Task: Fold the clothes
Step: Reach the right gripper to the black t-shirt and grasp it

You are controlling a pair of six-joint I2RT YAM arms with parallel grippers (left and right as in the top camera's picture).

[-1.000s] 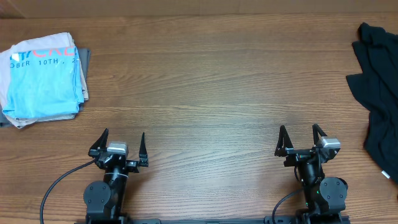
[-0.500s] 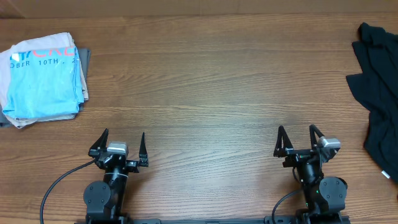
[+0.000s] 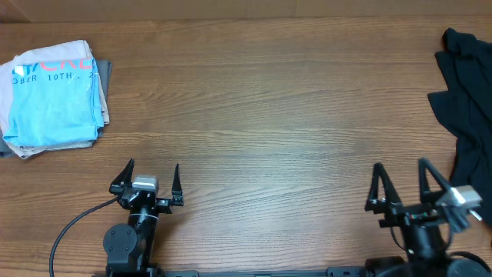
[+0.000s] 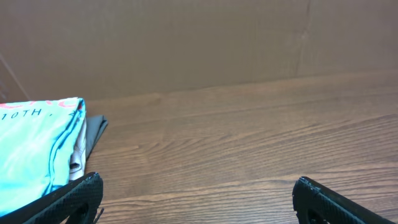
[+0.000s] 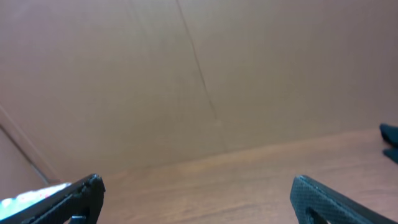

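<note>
The black clothes (image 3: 467, 108) lie crumpled in a heap at the table's right edge; a sliver of them shows at the right edge of the right wrist view (image 5: 390, 134). My right gripper (image 3: 400, 169) is open and empty, raised above the table near the front right, left of the heap. My left gripper (image 3: 151, 171) is open and empty, low at the front left. In the wrist views both pairs of fingers are spread wide with nothing between them: the left pair (image 4: 196, 186), the right pair (image 5: 196, 185).
A folded light-blue T-shirt with lettering (image 3: 52, 96) sits on a small stack at the far left, also in the left wrist view (image 4: 31, 146). A brown cardboard wall (image 4: 186, 43) stands behind the wooden table (image 3: 261, 115).
My right gripper has lifted and moved right, toward the black heap, and looks larger in the overhead view. The left arm has not moved.
</note>
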